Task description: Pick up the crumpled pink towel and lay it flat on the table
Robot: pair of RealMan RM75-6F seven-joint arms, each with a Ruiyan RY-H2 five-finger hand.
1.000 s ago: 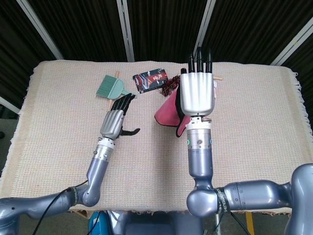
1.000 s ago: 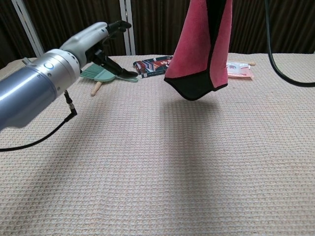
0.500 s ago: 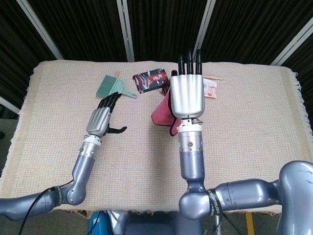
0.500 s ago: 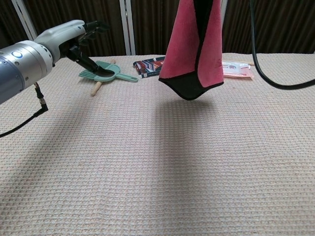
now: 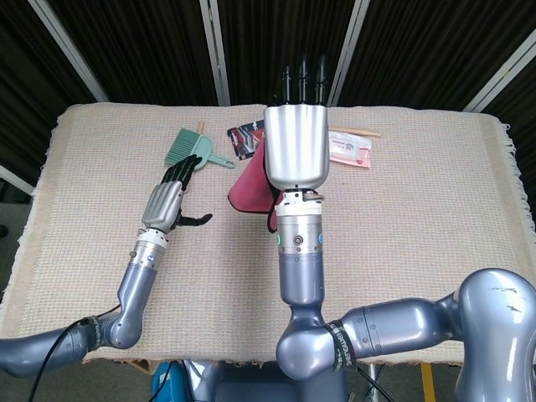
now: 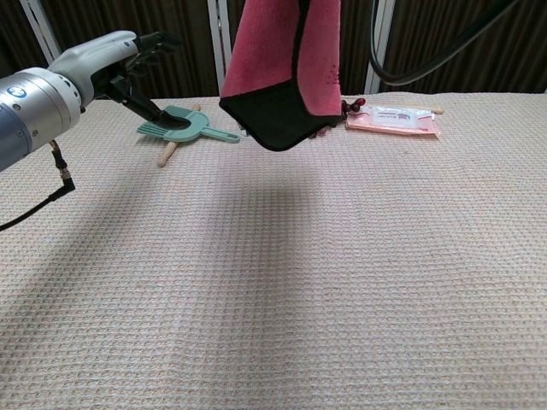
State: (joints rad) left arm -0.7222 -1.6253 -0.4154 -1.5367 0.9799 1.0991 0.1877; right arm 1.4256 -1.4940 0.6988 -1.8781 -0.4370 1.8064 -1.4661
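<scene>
Head and chest views of 2 arms over a table covered with a beige woven cloth. The right hand is raised above the table centre, back toward the head camera, fingers pointing away; it holds the pink towel, which hangs folded below it with its dark-edged lower corner clear of the cloth in the chest view. How the fingers close on the fabric cannot be told from either view. In the head view the towel shows only to the left of the right wrist. The left hand hovers left of the towel, holding nothing, fingers extended and apart, thumb out to the side. Behind it a green dustpan-and-brush set lies on the cloth. A dark patterned packet lies beside the towel, partly hidden by it. A pink sachet lies at rear right.
</scene>
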